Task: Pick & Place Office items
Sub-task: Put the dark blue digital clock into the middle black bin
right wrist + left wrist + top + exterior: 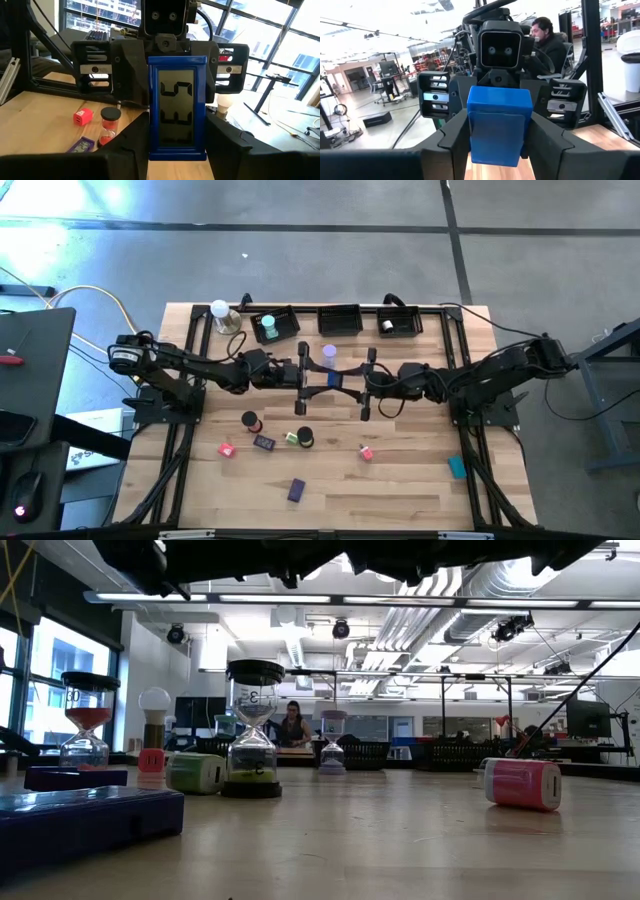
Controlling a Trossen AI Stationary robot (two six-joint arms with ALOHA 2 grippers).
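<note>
A blue block (333,379) with a dark window in one broad face (177,110) hangs above the middle of the table, between my two grippers. My left gripper (322,377) comes from the table's left and my right gripper (347,380) from the right, and both are shut on it. On the wood below lie other office items: a lilac cylinder (329,353), a black-topped one (250,421), pink blocks (227,449) (366,452), purple blocks (264,442) (296,490) and a teal block (457,467). A teal cylinder (268,330) stands in the far left tray. My left gripper pinches the blue block's two narrow sides (472,135) between its two fingers (451,142), low on the block. The fingers lie level and come from the table's left. The block stands upright, clear of the table. My right gripper pinches the same block by its two narrow sides (151,142) near the bottom end, between its two fingers (226,142). Its fingers are level and come from the table's right, facing the windowed face. The block is upright and lifted clear.
Three black trays (340,320) (400,323) (285,315) line the far edge, with a white ball on a metal base (220,310) at their left. Black frame rails (175,450) (480,470) run along both sides. A person (547,42) sits beyond the table.
</note>
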